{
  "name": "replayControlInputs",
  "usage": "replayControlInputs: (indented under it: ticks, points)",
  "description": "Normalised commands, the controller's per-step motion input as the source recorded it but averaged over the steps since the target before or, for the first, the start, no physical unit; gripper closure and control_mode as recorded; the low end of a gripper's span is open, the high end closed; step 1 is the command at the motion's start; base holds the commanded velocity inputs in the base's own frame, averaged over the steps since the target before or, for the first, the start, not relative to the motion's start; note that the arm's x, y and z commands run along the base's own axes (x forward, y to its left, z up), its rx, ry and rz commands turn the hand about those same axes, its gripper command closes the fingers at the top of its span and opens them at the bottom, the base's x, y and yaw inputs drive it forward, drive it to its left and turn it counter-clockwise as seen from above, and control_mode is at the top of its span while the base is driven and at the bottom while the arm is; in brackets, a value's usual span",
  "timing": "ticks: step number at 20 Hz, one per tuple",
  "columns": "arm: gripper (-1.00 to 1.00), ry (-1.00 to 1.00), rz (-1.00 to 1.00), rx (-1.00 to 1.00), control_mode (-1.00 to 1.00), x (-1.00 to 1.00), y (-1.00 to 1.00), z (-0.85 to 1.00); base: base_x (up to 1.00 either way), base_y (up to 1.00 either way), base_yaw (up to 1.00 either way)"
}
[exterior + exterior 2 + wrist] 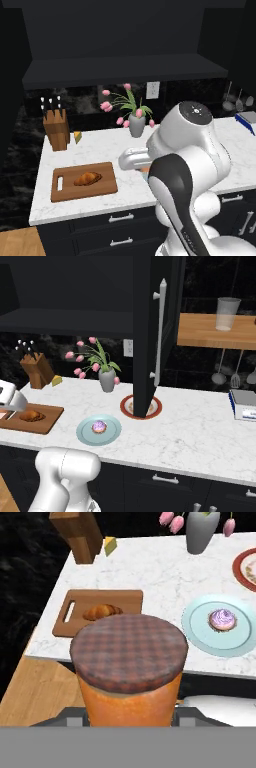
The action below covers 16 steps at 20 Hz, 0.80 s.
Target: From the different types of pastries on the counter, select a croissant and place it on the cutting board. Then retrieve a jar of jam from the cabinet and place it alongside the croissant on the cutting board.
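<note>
One jam jar [129, 674] is sitting upright in the gripper [131, 719], fingers clamped on it, checked lid facing cam. Croissant [102, 612] is lying lengthwise on the board [125, 598]. Cupcake plate [197, 628] w/ vase [202, 532] are sitting to the right.

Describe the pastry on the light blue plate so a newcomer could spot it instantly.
On the white marble counter, right of the brown wooden cutting board, sits a round light blue plate. The small purple-frosted cupcake lies at its centre, unlike the golden croissant on the board.
</note>
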Motion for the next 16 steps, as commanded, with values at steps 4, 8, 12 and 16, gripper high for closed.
replayControlInputs:
  ticks: [4, 8, 12, 16]
  points:
    - [1.0, 0.05, 0.13, -0.07, -1.0, 0.24, 0.29, -0.77, 0.0, 0.0, 0.0]
    - [1.0, -0.04, 0.14, -0.15, -1.0, 0.0, 0.37, -0.93, 0.0, 0.0, 0.0]
    - [1.0, -0.15, 0.06, -0.07, -1.0, 0.12, 0.09, -0.25, 0.0, 0.0, 0.0]
    - [1.0, -0.03, 0.0, 0.0, -1.0, 0.6, 0.0, 0.0, 0.0, 0.0, 0.0]
